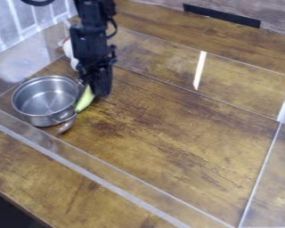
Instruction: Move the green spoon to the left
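Camera view: end effector point(95, 87) clamped on green spoon point(83, 101) handle, just beside steel bowl point(45, 100). Leftward carry judged in hand; next: lower clear of bowl, release.

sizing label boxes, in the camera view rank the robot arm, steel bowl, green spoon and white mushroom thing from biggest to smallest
1. robot arm
2. steel bowl
3. green spoon, partly covered by the arm
Unranked: white mushroom thing, mostly hidden behind the arm, only a sliver shows.

Worn, matt wood-grain table point(169, 134); shiny metal bowl point(44, 100); smooth yellow-green plastic handle on green spoon point(82, 101); clear, reflective plastic walls point(201, 69); matt black gripper point(95, 89).
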Motion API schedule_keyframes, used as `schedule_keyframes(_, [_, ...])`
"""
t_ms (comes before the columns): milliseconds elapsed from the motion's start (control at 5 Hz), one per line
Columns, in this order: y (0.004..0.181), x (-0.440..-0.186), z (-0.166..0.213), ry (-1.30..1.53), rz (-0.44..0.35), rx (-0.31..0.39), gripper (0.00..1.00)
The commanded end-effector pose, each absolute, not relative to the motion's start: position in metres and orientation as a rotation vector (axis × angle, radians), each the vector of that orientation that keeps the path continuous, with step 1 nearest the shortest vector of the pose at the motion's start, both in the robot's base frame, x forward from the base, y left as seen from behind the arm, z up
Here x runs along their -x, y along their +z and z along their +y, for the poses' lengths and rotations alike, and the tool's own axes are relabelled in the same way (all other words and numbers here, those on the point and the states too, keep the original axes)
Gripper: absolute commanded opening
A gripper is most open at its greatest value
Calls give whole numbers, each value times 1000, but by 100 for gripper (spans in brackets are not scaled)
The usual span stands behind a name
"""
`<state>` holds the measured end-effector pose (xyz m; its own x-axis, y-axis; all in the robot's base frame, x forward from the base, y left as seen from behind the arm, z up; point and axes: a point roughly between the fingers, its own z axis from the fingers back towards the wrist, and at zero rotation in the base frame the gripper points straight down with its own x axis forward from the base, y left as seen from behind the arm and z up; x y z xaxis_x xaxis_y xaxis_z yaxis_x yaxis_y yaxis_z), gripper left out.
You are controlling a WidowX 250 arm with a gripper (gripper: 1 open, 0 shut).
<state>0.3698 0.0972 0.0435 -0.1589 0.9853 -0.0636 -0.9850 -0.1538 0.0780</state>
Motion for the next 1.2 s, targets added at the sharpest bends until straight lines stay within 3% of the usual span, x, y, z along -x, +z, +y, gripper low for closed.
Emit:
schedule_keyframes(0, [72,-370,118,1748,82,48,0])
schedule_keyframes(200, [78,-367,116,1727,119,68,0])
schedule_keyframes(600, [73,-361,113,1665,168,78,0])
schedule_keyframes(1000, [96,-357,108,1566,218,97,0])
